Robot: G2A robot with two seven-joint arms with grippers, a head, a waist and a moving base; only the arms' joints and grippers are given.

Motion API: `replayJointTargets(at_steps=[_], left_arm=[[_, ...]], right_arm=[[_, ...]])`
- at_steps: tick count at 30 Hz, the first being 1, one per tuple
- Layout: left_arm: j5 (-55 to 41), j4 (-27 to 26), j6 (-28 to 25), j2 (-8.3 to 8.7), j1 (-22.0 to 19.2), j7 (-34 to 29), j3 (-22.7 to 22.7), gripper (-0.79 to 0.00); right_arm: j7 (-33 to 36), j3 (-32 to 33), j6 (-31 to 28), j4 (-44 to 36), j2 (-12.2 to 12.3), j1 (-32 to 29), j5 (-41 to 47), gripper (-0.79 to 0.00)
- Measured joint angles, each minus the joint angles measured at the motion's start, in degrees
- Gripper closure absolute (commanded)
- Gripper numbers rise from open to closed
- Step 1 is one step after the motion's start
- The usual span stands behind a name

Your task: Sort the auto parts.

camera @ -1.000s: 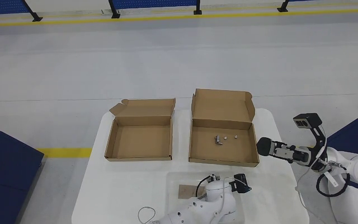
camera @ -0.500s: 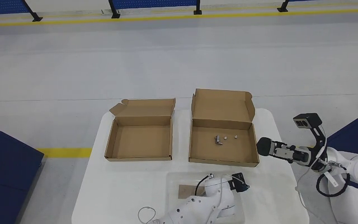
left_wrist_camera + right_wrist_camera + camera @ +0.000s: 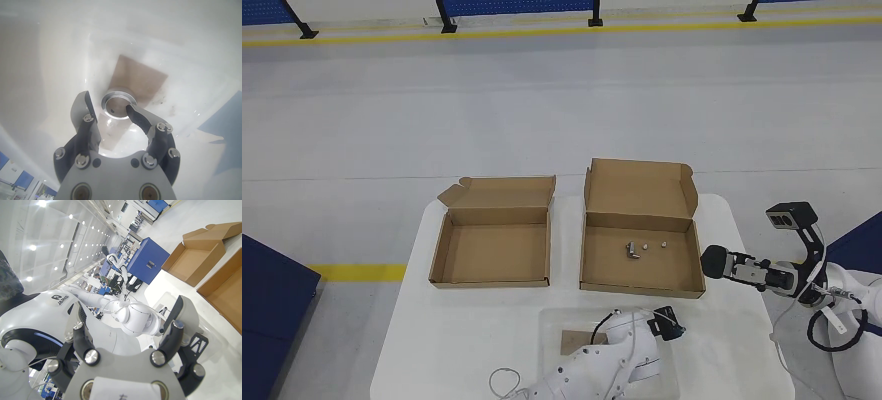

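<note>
Left gripper (image 3: 108, 100), having edged slightly farther across the clear tray (image 3: 552, 322), holds its fingers (image 3: 139, 118) apart astride the metal ring's rim, suggesting pickup is imminent.

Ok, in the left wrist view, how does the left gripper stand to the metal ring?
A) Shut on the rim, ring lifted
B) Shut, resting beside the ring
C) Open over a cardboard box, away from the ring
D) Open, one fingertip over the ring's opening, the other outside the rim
D: the left gripper is open, with one fingertip over the opening of the metal ring and the other outside its rim.
</note>
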Motion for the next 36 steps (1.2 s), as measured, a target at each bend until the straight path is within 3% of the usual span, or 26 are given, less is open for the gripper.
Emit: replayJointTargets(at_steps=[10,20,26,31,36], left_arm=[[-1.3,1.1,-1.1,-0.18,-0.3,-0.1,-0.7,-0.379],[0.0,0.2,-0.8,0.05,0.2,0.6,-1.0,-0.262],[0.4,-0.1,-0.9,0.09,0.3,0.3,-1.2,-0.262],[1.1,-0.8,-0.7,0.15,0.6,0.6,-1.3,-0.209],[1.6,-1.7,-0.5,0.29,1.0,0.5,-1.5,-0.089]], right_arm=[[0.0,0.0,0.0,0.0,0.0,0.0,0.0,-0.785],[0.0,0.0,0.0,0.0,0.0,0.0,0.0,-0.785],[0.0,0.0,0.0,0.0,0.0,0.0,0.0,-0.785],[0.0,0.0,0.0,0.0,0.0,0.0,0.0,-0.785],[0.0,0.0,0.0,0.0,0.0,0.0,0.0,-0.785]])
